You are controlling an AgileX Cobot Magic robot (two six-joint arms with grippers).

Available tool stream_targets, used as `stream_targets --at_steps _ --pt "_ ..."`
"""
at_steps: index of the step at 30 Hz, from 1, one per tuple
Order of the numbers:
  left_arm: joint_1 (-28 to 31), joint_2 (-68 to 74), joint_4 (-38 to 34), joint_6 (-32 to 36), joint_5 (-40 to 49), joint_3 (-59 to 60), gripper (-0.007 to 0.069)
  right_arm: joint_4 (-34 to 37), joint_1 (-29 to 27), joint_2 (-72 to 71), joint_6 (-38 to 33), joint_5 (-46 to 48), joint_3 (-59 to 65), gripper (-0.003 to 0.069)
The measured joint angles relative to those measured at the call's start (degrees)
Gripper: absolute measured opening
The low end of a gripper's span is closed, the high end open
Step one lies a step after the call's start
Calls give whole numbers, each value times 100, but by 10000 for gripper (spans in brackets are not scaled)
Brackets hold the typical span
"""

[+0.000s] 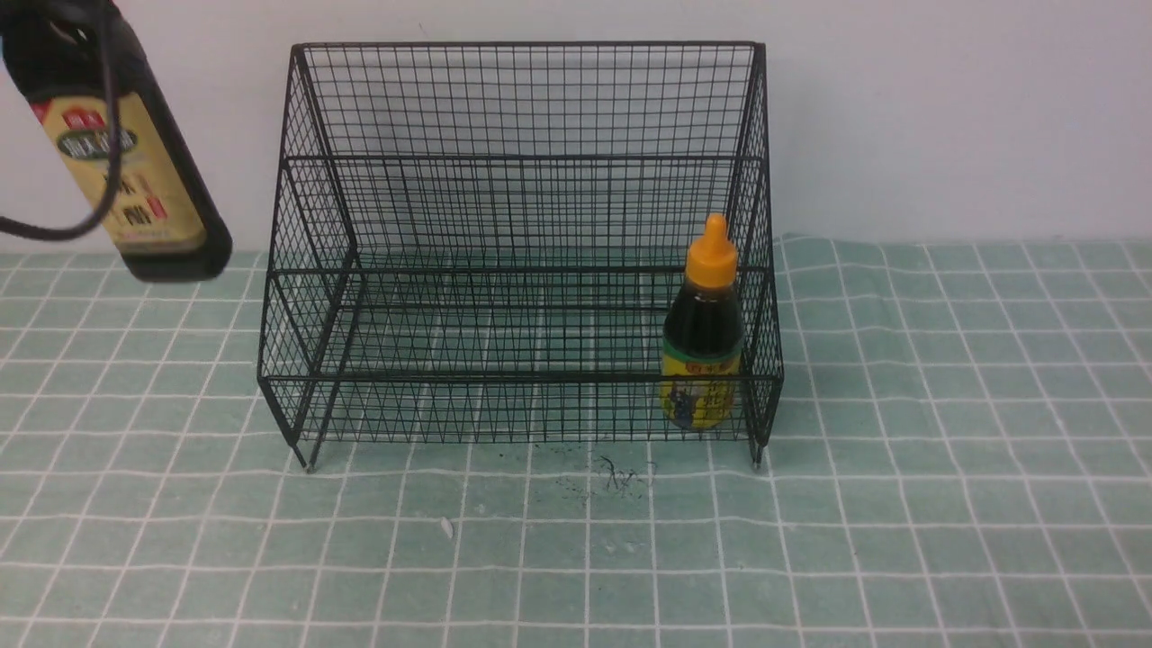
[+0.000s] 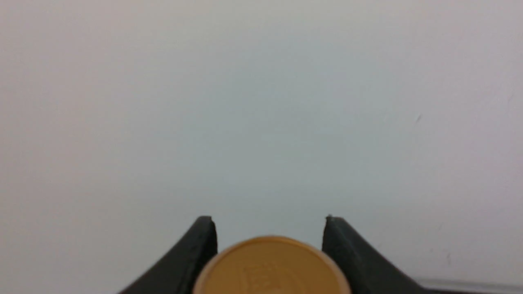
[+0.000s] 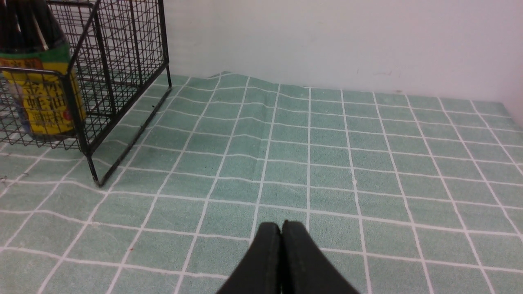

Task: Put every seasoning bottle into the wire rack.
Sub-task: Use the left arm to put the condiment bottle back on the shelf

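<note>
Close to the bottom of the front view lies a green cloth with white squares. A few dark marks sit on it, just below the middle.

In the right wrist view, the right gripper shows at the bottom middle. Its two black fingers are pressed tight together with nothing between them, and it hangs over the cloth.

Next comes the wire rack, big and black, in the middle of the front view. The short bottle with the orange top stands up straight inside it, on the low front step in the rack's lower right corner.

The tall bottle is in the upper left of the front view, to the left of the rack. It is up in the air and tilted, and it does not touch the cloth. A black cable hangs in front of it.

In the left wrist view, the left gripper is at the bottom middle. Its fingers sit on both sides of the gold cap, holding the tall bottle.

Farthest back is a plain pale wall.
</note>
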Motion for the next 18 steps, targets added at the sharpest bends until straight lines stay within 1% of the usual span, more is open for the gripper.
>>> stream_targets --at_steps 5,6,8,9,13,18 --pt "-183 -287 36 22 352 -573 300 0 0 0 0 0 0 -13" --pt "-353 -308 54 38 417 -750 300 0 0 0 0 0 0 -13" --pt "-472 -308 67 38 447 -802 300 0 0 0 0 0 0 -13" --pt "-688 -289 61 38 457 -828 300 0 0 0 0 0 0 -13" --pt "-1004 -105 -32 -3 447 -845 300 0 0 0 0 0 0 -13" --pt "-1057 222 -195 3 407 -845 300 0 0 0 -31 0 0 -13"
